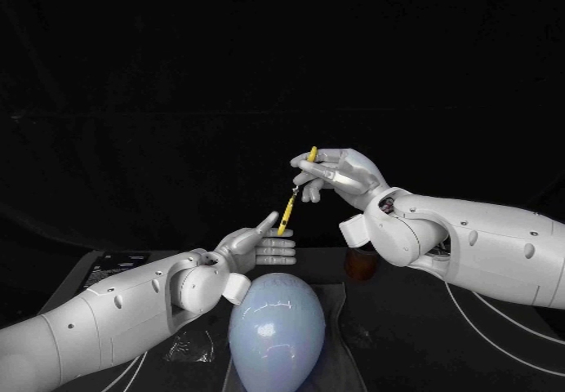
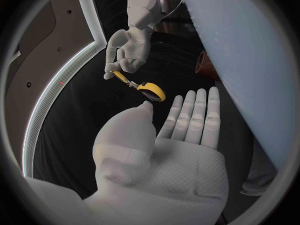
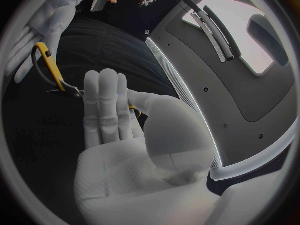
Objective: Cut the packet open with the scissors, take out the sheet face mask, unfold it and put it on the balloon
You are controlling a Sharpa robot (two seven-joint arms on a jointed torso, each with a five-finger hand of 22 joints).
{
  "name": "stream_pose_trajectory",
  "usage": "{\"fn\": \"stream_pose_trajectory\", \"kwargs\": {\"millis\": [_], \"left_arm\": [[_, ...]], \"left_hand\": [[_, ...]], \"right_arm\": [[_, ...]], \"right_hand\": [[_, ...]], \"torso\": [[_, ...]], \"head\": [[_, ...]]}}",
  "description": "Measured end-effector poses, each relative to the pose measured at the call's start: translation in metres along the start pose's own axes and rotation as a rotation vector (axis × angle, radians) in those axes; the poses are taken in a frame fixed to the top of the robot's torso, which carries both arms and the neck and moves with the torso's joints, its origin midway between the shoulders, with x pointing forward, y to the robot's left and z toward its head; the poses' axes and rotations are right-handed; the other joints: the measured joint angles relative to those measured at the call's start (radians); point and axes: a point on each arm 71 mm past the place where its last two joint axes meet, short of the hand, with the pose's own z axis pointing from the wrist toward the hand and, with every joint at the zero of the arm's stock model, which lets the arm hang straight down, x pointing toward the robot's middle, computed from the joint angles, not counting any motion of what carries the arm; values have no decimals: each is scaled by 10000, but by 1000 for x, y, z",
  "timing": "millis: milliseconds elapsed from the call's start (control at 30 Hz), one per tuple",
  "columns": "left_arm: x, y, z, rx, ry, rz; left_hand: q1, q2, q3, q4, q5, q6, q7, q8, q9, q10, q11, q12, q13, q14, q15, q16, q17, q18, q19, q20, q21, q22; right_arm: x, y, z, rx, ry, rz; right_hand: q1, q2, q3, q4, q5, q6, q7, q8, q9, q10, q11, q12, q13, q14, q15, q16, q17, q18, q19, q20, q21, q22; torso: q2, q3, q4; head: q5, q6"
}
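The fingers of my right hand (image 1: 339, 175) are pressed together around the scissors (image 1: 286, 216), pinching them between thumb and the rest, held up in the air well above the bench (image 1: 407, 335). The scissors hang slantwise from that grip, one yellow end poking out above my knuckles, the other yellow end pointing down toward my left hand (image 1: 261, 245). From my right wrist I see those fingers (image 3: 106, 102) straight and side by side, with the scissors (image 3: 55, 70) running out from behind them.

My left hand (image 2: 169, 150) holds nothing: its fingers lie straight and close together, palm bare, thumb raised. The thumb tip sits just beside the yellow handle loop of the scissors (image 2: 152, 91); I cannot tell whether it touches. Beyond it, my right hand (image 2: 131, 47) grips the other end.

Below both hands the pale blue balloon (image 1: 277, 335) lies lengthwise on the bench, just under my left wrist. A small brown thing (image 1: 359, 263) stands on the bench near the balloon's far end, under my right forearm.
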Motion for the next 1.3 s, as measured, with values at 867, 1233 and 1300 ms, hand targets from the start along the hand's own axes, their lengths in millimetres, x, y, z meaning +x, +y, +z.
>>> {"fn": "stream_pose_trajectory", "kwargs": {"millis": [867, 1233, 1300], "left_arm": [[10, -5, -1, 433, 876, -1327], [13, -6, -1, 489, 1157, -1372], [13, -6, -1, 503, 1187, -1372]], "left_hand": [[3342, 355, 1147, -1049, 0, 1115, -16, 800, 322, 1658, -552, 291, 169, 555, -409, 248, 285, -18, -111, 32, -37, 11], [4065, -659, 2221, -1272, -1, 1329, -85, 1034, 546, 2015, -659, 251, 89, 624, -479, 442, 477, -26, -111, 32, -37, 11], [4089, -821, 2338, -1311, -2, 1364, -120, 1084, 572, 2016, -659, 251, 89, 661, -515, 494, 505, -87, -111, 32, -36, 11]], "right_arm": [[0, -15, 3, 242, -114, -118], [2, -24, 4, 242, -28, -585], [3, -26, 4, 248, 18, -679]], "right_hand": [[-1, -1, -1, 1, -6, 18, 19, -5, -2, 1, 0, 1, -20, 4, 7, 0, 3, 80, 1, 0, -4, 10], [-1, -1, -28, -26, -6, 17, 19, 2, -6, 1, 1, 1, -82, -37, 70, 0, -4, 77, -75, 2, -4, 28], [-1, -2, -55, -53, -6, 17, 18, 2, -7, -26, 28, 1, -117, -37, 70, 0, -5, 76, -111, 37, -4, 34]], "torso": [[6, 4, 12], [12, 4, 12], [13, 5, 12]], "head": [[2, -35], [0, -12], [-1, -9]]}}
